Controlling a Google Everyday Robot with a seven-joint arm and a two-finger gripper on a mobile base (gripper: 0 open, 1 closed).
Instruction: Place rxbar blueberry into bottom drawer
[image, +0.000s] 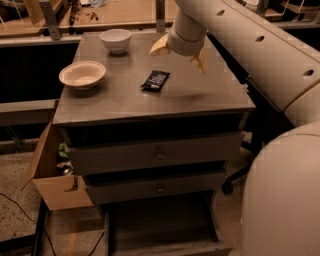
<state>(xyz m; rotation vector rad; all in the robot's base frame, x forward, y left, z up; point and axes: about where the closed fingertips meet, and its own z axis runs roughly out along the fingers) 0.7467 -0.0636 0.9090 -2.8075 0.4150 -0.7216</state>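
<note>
The rxbar blueberry (155, 80), a flat dark wrapper with pale lettering, lies on the grey cabinet top (125, 102) near its middle. My gripper (180, 53) hangs above the top just right of and behind the bar, its two pale fingers spread wide apart and empty. The bottom drawer (165, 227) is pulled out at the cabinet's foot, showing a dark inner floor. The two upper drawers are closed.
A tan bowl (82, 74) sits at the left of the top and a white bowl (115, 40) at the back. An open cardboard box (52, 180) stands left of the cabinet. My large white arm (280, 65) fills the right side.
</note>
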